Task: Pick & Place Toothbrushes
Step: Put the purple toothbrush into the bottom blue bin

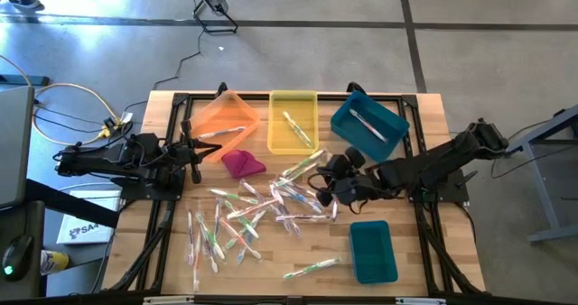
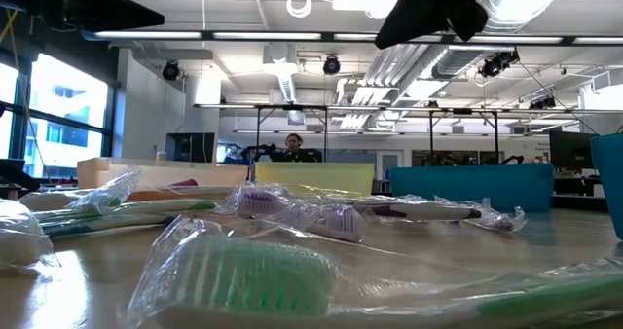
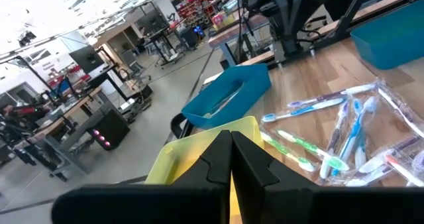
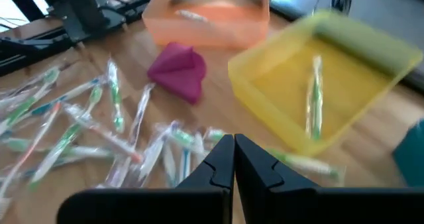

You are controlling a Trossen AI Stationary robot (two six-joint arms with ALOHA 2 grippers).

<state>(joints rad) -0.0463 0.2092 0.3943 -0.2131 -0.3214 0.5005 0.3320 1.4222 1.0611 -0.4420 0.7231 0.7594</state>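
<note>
Several wrapped toothbrushes (image 1: 262,207) lie scattered flat on the wooden table's middle, also close up in the low view (image 2: 243,271). One toothbrush lies in the yellow bin (image 1: 293,122), another in the orange bin (image 1: 226,117), and one in the blue bin (image 1: 368,124). My right gripper (image 4: 234,159) hovers shut above the pile's far right part (image 1: 321,180), pointing down and toward the yellow bin, holding nothing. My left gripper (image 3: 230,159) is shut and level at the table's left side (image 1: 209,150), near the orange bin, holding nothing.
A magenta cloth lump (image 1: 242,163) lies between the orange bin and the pile. A teal bin (image 1: 372,251) stands at the near right. One toothbrush (image 1: 312,269) lies alone to the left of the teal bin. Black frame rails (image 1: 172,197) run along both table sides.
</note>
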